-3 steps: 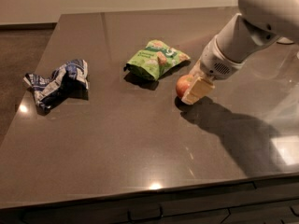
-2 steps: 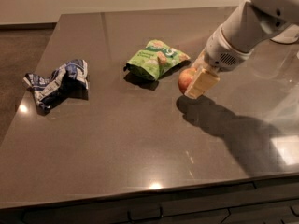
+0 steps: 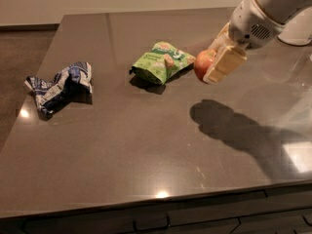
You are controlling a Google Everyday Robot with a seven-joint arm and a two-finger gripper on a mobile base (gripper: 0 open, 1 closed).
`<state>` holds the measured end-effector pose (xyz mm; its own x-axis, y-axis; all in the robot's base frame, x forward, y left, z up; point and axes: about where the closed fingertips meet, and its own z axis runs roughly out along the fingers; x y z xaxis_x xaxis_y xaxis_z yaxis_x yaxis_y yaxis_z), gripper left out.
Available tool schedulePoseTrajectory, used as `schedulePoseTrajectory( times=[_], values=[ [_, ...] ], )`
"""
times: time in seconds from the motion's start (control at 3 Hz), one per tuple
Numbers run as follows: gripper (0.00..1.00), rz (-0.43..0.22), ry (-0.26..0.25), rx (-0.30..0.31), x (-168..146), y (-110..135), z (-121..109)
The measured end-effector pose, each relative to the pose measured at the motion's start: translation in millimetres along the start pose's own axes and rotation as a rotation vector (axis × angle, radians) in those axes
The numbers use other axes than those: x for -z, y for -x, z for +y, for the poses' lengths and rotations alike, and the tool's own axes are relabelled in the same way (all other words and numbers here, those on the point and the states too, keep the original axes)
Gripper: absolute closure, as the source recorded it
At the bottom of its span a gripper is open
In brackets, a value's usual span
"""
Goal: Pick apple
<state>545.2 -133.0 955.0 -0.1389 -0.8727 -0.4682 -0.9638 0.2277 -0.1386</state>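
The gripper [image 3: 213, 62] is clasping the apple [image 3: 201, 65] between its fingers and holding it above the table [image 3: 136, 145], at three o'clock from the green bag [image 3: 161, 61]. Its shadow [image 3: 217, 117] is falling apart from it, suggesting the pick is nearly done.

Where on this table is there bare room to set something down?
The whole front half of the table is bare, from the blue wrapper across to the right edge. The back left corner behind the green snack bag is free too. It is crowded right of that bag, where the gripper holds the apple.
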Motion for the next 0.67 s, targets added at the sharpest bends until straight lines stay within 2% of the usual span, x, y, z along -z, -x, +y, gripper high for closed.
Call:
schedulePoseTrajectory(
  times=[0.33,0.67],
  values=[
    [1.0,-0.064,0.002,0.024,36.0,7.9,-9.0],
    [1.0,-0.067,-0.002,0.025,35.6,9.5,-10.2]
  ],
)
